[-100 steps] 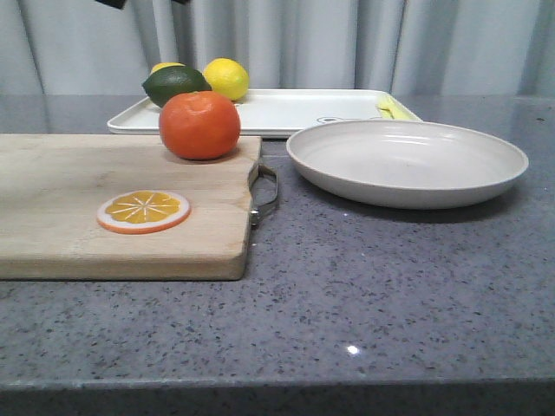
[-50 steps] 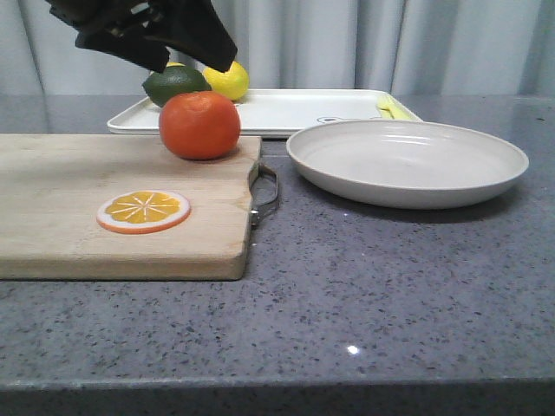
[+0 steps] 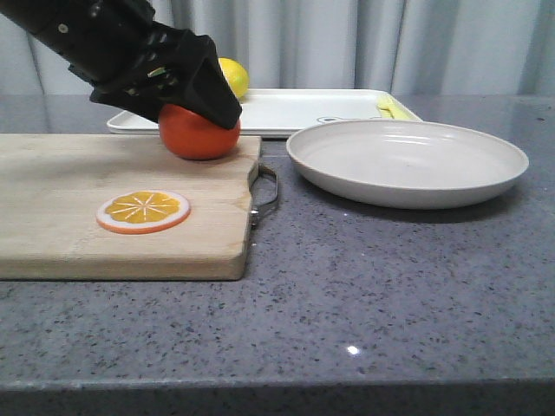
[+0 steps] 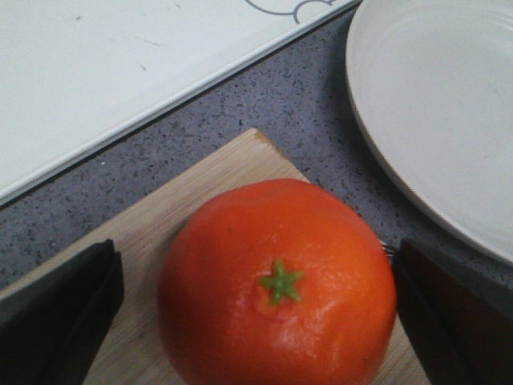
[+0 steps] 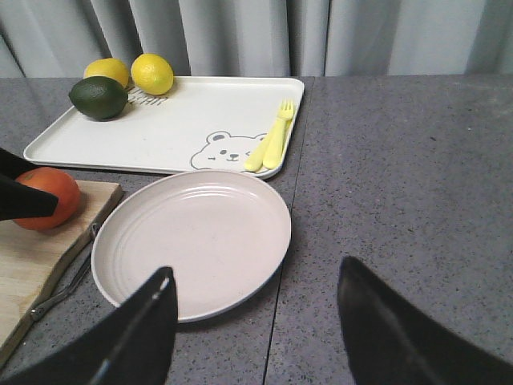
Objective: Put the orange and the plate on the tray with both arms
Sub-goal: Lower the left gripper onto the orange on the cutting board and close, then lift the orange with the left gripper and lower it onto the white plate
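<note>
While one orange (image 4: 276, 285), one plate (image 5: 192, 241), two lemons (image 5: 152, 73)

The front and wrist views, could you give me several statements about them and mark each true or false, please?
1. The round bright-orange fruit sits on the wooden cutting board. True.
2. The left pincer is shut on the orange. False: its fingers stand apart on either side, open.
3. The wide off-white ceramic plate lies on the grey countertop. True.
4. The rectangular white tray holds the flat orange slice. False: the slice lies on the board.
5. The right pincer holds the plate. False: it hangs open above it.
</note>
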`<state>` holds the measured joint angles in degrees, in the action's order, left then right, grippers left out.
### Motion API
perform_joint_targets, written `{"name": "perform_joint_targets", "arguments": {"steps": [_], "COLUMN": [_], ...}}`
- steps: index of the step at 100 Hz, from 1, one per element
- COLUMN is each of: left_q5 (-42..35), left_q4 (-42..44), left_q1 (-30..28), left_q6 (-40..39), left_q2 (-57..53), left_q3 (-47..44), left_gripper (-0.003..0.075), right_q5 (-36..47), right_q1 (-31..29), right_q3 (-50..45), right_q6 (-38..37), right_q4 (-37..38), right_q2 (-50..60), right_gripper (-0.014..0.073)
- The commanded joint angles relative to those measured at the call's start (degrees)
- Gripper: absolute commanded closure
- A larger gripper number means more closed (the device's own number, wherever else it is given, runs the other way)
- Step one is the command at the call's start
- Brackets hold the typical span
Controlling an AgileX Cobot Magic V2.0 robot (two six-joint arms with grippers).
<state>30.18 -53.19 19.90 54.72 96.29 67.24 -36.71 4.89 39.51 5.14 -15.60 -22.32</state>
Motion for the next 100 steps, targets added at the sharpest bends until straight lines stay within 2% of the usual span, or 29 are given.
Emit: {"name": "perform_joint_targets", "arguments": {"steps": [1, 12, 31, 41, 51, 73, 86, 100], "left_q5": [-1.72, -1.84, -1.84, -1.84, -1.25, 5.84, 5.28, 0.88], "left_q4": [-1.96, -1.96, -1.96, -2.06, -2.59, -5.32, -6.09, -6.09], "left_q1": [0.49, 0.49, 0.49, 0.49, 0.49, 1.36, 4.71, 10.61], "left_q6": [-0.39, -0.39, -0.39, -0.39, -0.39, -0.62, -0.80, -0.80], "left_q2": [-2.14, -2.14, -2.14, -2.14, -2.14, -2.14, -2.14, -0.53], "left_q3": [2.02, 2.02, 2.02, 2.02, 2.33, 8.15, 12.27, 14.97], "left_gripper": [0.0083, 0.0127, 0.0340, 0.0402, 0.0406, 0.0406, 0.0406, 0.0406], "right_q5": [4.74, 4.74, 4.74, 4.74, 4.74, 4.74, 4.74, 4.87], "right_q1": [-0.40, -0.40, -0.40, -0.40, -0.40, -0.40, -0.40, -0.40], "right_q3": [1.85, 1.85, 1.85, 1.85, 1.85, 1.85, 1.85, 1.85], "right_q6": [0.52, 0.52, 0.52, 0.52, 0.52, 0.52, 0.52, 0.52], "right_q4": [-0.09, -0.09, -0.09, -0.09, -0.09, -0.04, -0.04, -0.05], "right_q2": [-0.85, -0.85, -0.85, -0.85, -0.85, -0.85, -0.85, -0.85], "right_gripper": [0.0142, 0.0142, 0.0142, 0.0142, 0.0142, 0.0142, 0.0142, 0.0142]}}
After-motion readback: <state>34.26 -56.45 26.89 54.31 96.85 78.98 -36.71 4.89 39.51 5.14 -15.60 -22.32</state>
